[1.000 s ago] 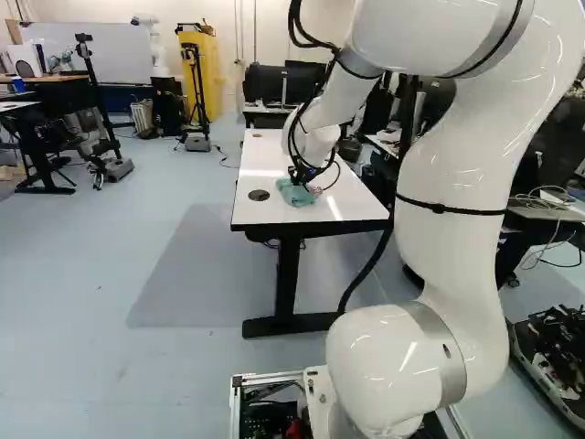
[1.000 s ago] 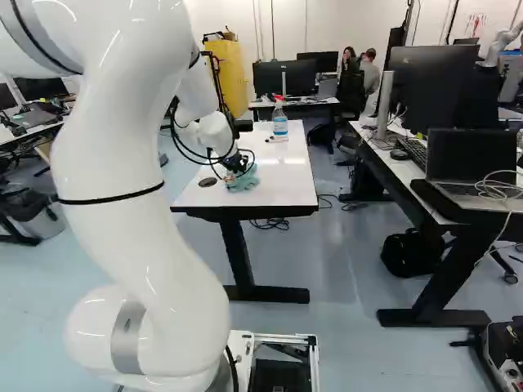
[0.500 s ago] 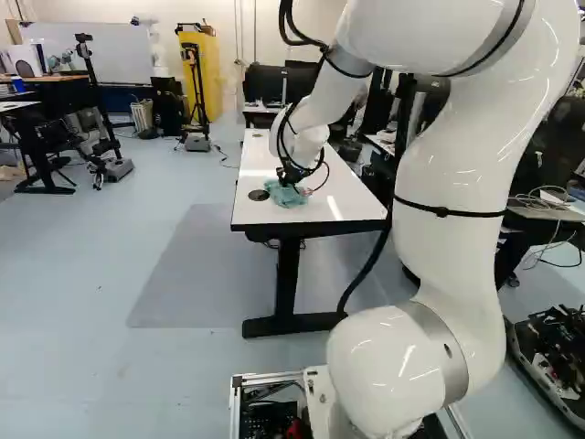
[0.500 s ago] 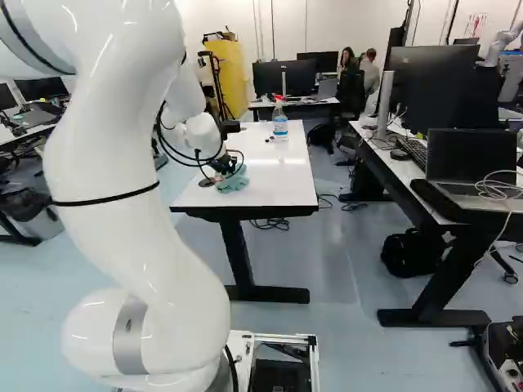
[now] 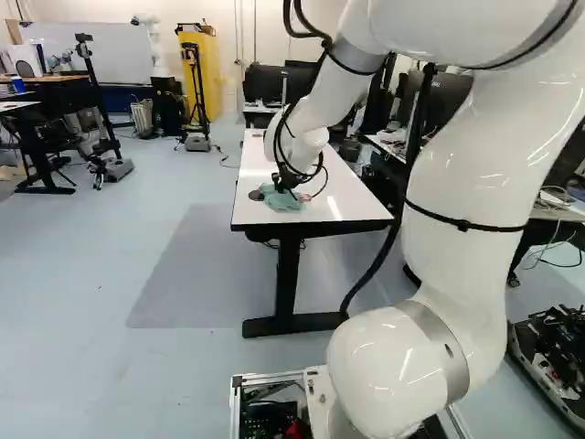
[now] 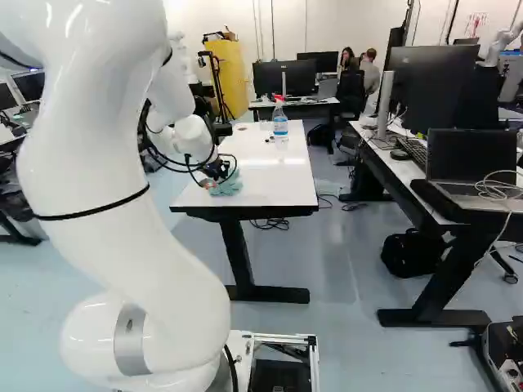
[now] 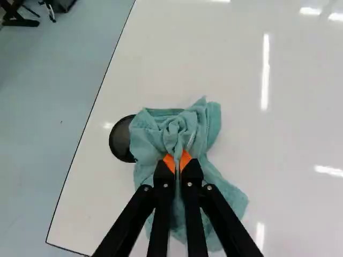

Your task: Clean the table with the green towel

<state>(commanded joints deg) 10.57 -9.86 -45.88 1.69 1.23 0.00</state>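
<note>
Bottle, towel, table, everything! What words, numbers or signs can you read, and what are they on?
I can't read any for sure.
Bottle: its label is too small to read.
Red marks at the back: too small to tell if they are writing.
Towel: no words that I can make out.
Table: no words seen on its top.

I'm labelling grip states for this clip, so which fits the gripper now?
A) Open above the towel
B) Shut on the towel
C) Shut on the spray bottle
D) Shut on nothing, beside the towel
B: in the wrist view both orange pads of the gripper pinch a bunched fold of the towel between them.
</note>
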